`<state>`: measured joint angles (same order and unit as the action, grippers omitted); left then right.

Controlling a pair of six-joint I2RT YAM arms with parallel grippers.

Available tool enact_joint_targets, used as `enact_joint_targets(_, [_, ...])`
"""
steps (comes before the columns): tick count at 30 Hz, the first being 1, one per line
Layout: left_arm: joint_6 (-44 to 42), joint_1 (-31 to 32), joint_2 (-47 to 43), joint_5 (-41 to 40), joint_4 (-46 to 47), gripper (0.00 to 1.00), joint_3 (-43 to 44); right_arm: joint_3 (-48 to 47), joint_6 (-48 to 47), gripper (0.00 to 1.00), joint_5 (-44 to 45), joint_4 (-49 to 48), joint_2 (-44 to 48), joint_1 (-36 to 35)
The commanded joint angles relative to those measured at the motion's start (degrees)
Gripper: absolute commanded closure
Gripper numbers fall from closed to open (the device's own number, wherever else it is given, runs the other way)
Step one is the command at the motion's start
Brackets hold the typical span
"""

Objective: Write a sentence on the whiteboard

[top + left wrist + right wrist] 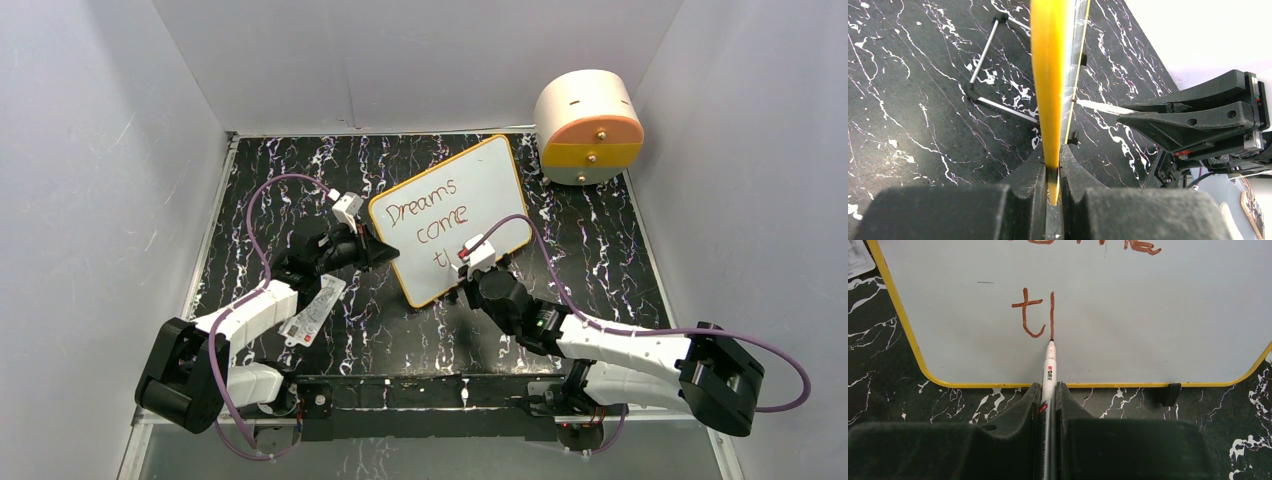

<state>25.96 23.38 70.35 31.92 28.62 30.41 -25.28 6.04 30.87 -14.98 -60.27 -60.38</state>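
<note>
Black tabletop (290, 180) w/ white marble veins; white walls (400, 60) on 3 sides. Whiteboard (480, 185) mid-table, turned at an angle, yellow frame, black feet. Sentence (430, 215) reddish-brown: "Dreams come" + "t" & one stroke. L gripper (1052, 170) clamped on board's edge. R gripper (1048, 395) clenched on marker (1049, 365), tip touching stroke's end.

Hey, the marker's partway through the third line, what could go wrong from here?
The left tool pinches the whiteboard only by its thin yellow edge, so writing pressure might pivot or shift it and skew the letters.
The marker is a slim barrel in the right tool; it might slide or tilt, leaving faint strokes.
The sentence sits near the lower frame, so downstrokes could run off.
</note>
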Motion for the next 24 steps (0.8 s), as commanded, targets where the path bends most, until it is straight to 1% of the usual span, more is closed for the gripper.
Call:
enact_joint_targets(1, [-3.18,0.27,1.28,-4.21,-3.80,1.00,0.63,0.49,0.66,1.00,-0.53,-2.57,0.23,0.17])
enact_joint_targets(12, [-3.06,0.27,1.29,-3.88,-3.90,1.00,0.69,-0.98,-2.34,1.00,1.83,-8.15,-0.95,0.35])
enact_joint_targets(24, [-3.19,0.27,1.55,-3.71,-3.95,1.00,0.70,-1.83,-4.00,1.00,1.88,-10.17,-1.24,1.22])
